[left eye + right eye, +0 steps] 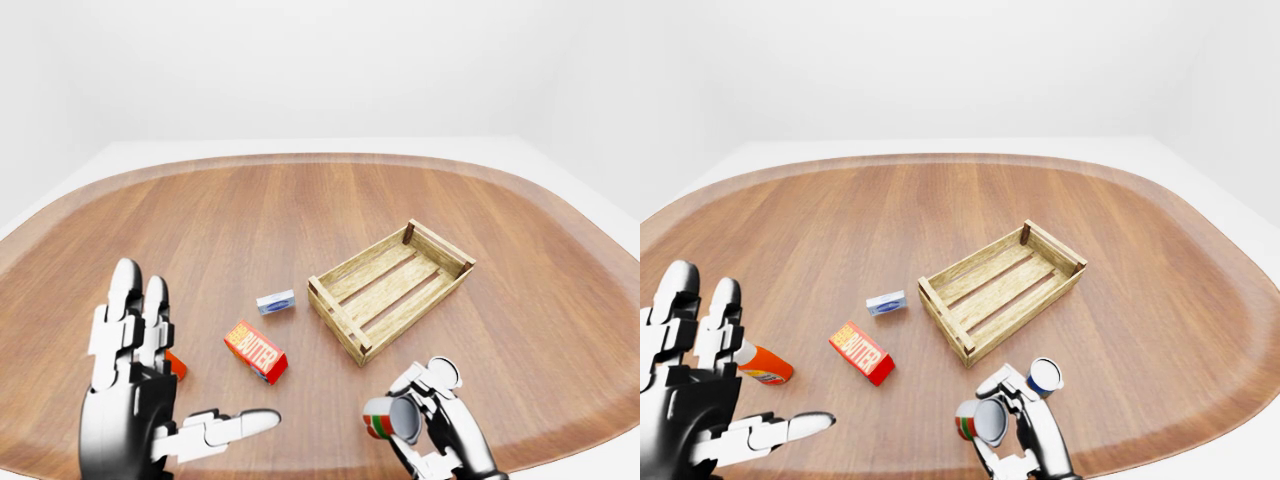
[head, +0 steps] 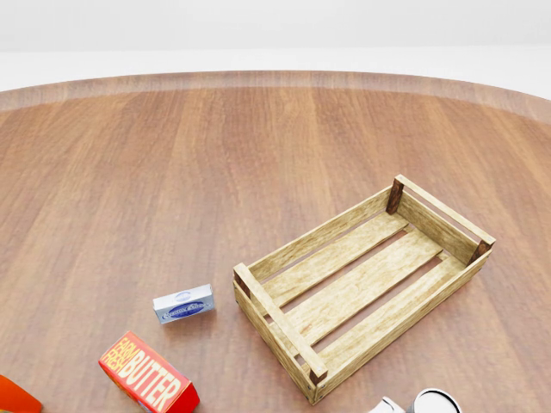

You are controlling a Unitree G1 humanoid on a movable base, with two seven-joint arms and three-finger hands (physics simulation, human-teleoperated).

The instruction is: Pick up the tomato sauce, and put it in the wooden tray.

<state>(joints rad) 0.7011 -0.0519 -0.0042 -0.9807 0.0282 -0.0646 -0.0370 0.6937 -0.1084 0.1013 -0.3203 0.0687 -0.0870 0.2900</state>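
Tomato sauce (image 1: 978, 420) sits gripped in my right hand's (image 1: 1025, 440) fingers, left hand (image 1: 135, 400) splayed empty, so I should lift clear over the wooden tray's (image 1: 970, 345) near rim.

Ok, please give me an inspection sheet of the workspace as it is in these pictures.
Surface: wooden table, rounded edge.
Job's things: tomato sauce can, tilted, in the right hand; wooden tray, nothing in it.
Clutter: butter box; small blue-and-white box; orange bottle lying down; second can beside the right hand.
Hands: right hand closed round the tomato sauce can; left hand open, holding nothing.
Cables: nothing seen.
Surroundings: plain white room, nothing else seen.
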